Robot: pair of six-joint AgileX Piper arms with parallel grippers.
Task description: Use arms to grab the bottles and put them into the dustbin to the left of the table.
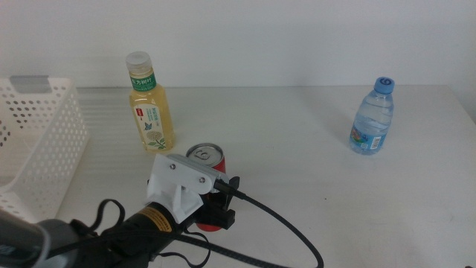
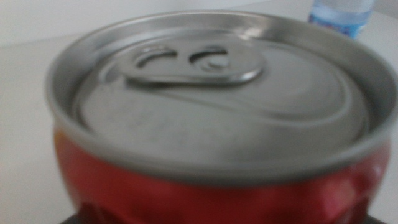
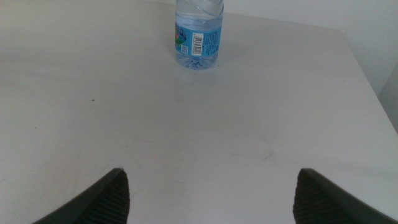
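The left gripper (image 1: pixel 214 212) is sitting low and left of centre in the middle view, pressed right up against the red can (image 1: pixel 204 158), which is standing upright on the bench (image 1: pixel 297 164) with its long axis vertical. The can is lying directly ahead of that gripper, so close that the white housing is hiding most of its body and the fingers themselves; whether they are clasping the can or merely flanking it cannot be told.

The left wrist view is filling with the can's silver lid and pull tab, blurred by nearness, with only a strip of red wall below. No fingers are showing there either.

The dustbin (image 1: pixel 37 141) is standing at the left edge of the middle frame, near the left arm, with the yellow-drink bottle (image 1: pixel 151 108) upright between it and the can, slightly further up the picture. Any carry from can to dustbin is likely passing close by that bottle, so clearance there matters most.

The water bottle (image 1: pixel 372 117) is standing upright in the upper right of the middle frame, well apart from the rest. The right gripper (image 3: pixel 211 193) is out of the middle view; its own camera is showing its fingers spread wide and holding nothing, with the water bottle straight ahead across bare bench. The right arm is plainly the nearer one for it.
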